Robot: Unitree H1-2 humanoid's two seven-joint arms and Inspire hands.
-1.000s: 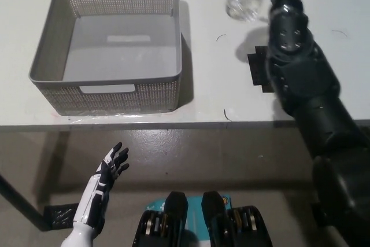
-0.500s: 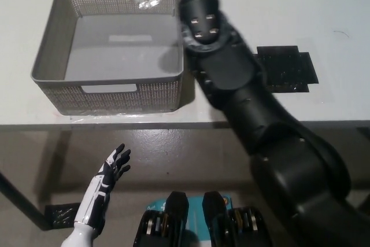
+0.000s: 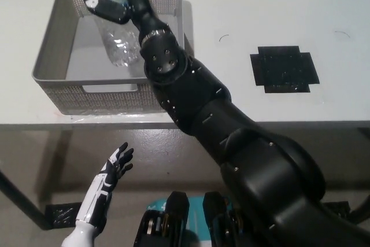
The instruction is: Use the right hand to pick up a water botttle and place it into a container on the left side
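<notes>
Black right hand (image 3: 107,1) clamped on clear crinkled plastic water bottle (image 3: 118,39) over grey perforated plastic basket (image 3: 49,56): lower w/ care, release near floor; white left hand (image 3: 115,166) idle, fingers apart, below table edge.

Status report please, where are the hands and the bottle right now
Right hand shut on water bottle, held over the grey basket. Left hand open, low, below table edge. Nothing blocking the basket.

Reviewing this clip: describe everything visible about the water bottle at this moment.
The water bottle is clear, crinkled plastic, and looks empty or nearly so. It hangs tilted inside the grey perforated basket, its lower end towards the near wall, its top hidden by the black right hand closed around its upper part. Whether it touches the basket floor cannot be told. Nothing else touches it.
</notes>
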